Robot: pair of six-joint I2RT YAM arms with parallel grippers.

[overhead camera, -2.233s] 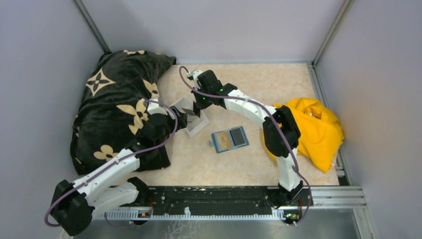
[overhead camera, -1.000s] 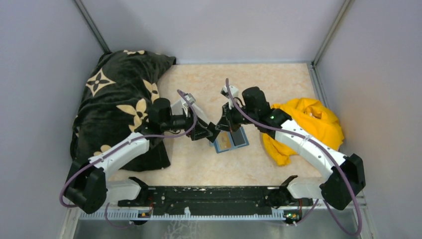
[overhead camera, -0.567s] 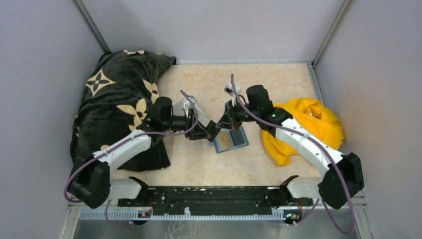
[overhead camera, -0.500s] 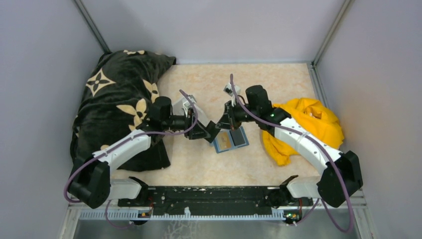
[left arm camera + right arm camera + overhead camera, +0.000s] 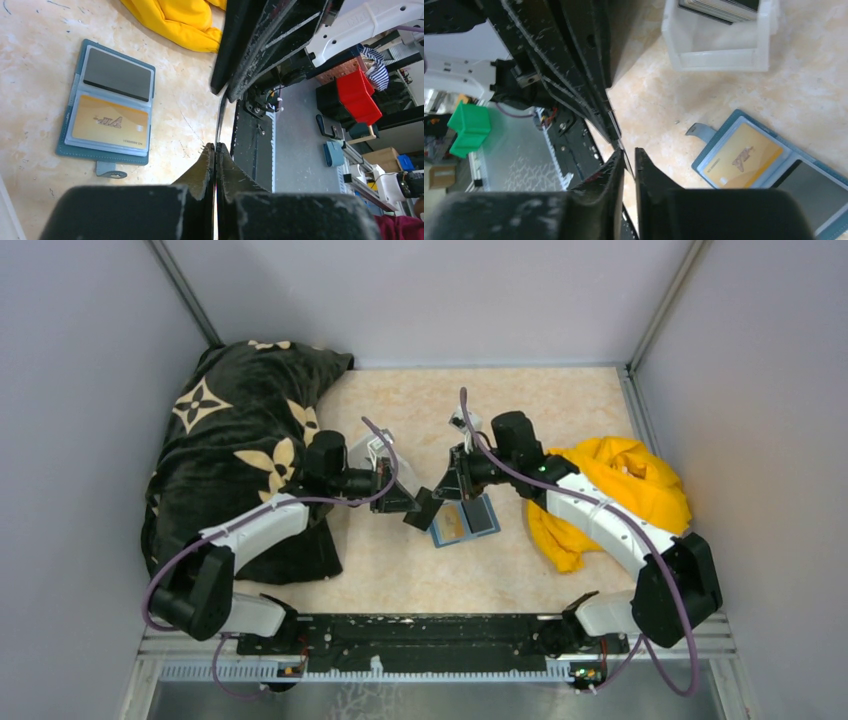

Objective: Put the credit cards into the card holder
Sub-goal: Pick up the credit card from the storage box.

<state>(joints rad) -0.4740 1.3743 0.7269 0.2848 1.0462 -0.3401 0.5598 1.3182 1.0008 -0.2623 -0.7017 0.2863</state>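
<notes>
The teal card holder (image 5: 464, 518) lies open on the table, with a yellow card (image 5: 110, 125) and a grey card (image 5: 117, 75) in its slots. Just left of it the two grippers meet tip to tip above the table. My left gripper (image 5: 216, 146) is shut on a thin credit card (image 5: 219, 117) seen edge-on. My right gripper (image 5: 628, 152) faces it; its jaws stand a narrow slit apart with the same card's edge (image 5: 621, 145) between them. From above, the dark card (image 5: 422, 508) shows between the left gripper (image 5: 415, 498) and the right gripper (image 5: 447, 487).
A clear-white tray (image 5: 719, 50) holding more cards stands behind the left gripper, also visible as the tray (image 5: 372, 448) from above. A black patterned blanket (image 5: 240, 440) covers the left side. A yellow cloth (image 5: 620, 500) lies at the right under the right arm.
The left gripper came in from the tray toward the right gripper and closed on the card that the right one holds. The right jaws have eased apart very slightly.
</notes>
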